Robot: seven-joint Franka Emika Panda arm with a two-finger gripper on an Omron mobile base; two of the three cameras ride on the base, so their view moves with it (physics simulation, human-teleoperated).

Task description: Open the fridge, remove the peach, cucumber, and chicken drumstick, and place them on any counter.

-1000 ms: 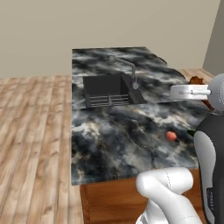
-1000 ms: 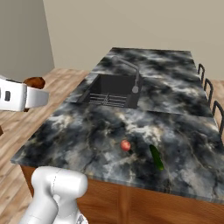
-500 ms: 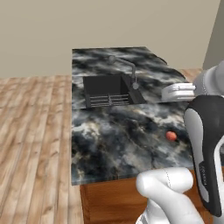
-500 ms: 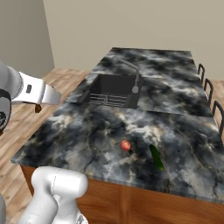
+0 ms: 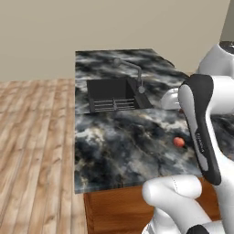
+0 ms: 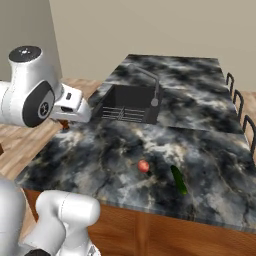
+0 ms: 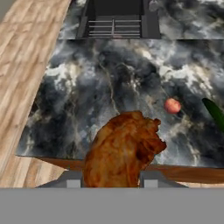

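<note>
Drumstick held off the counter's near edge

Chicken drumstick (image 7: 123,149) sits clamped between my fingers (image 7: 111,181), its long axis running up and away from them. I judge the counter (image 7: 109,87) lies ahead and below; peach (image 7: 172,105) and cucumber (image 7: 214,111) already rest there, ahead to the right.

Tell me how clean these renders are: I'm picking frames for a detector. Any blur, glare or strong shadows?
Left base view: sharp, even light, no glare on the counter; the peach casts only a faint shadow. Right base view: equally flat light; peach and cucumber crisp but small. Hand view: coarser; the drumstick in the gripper looms large and soft-textured; the cucumber is cut by the frame edge.
</note>
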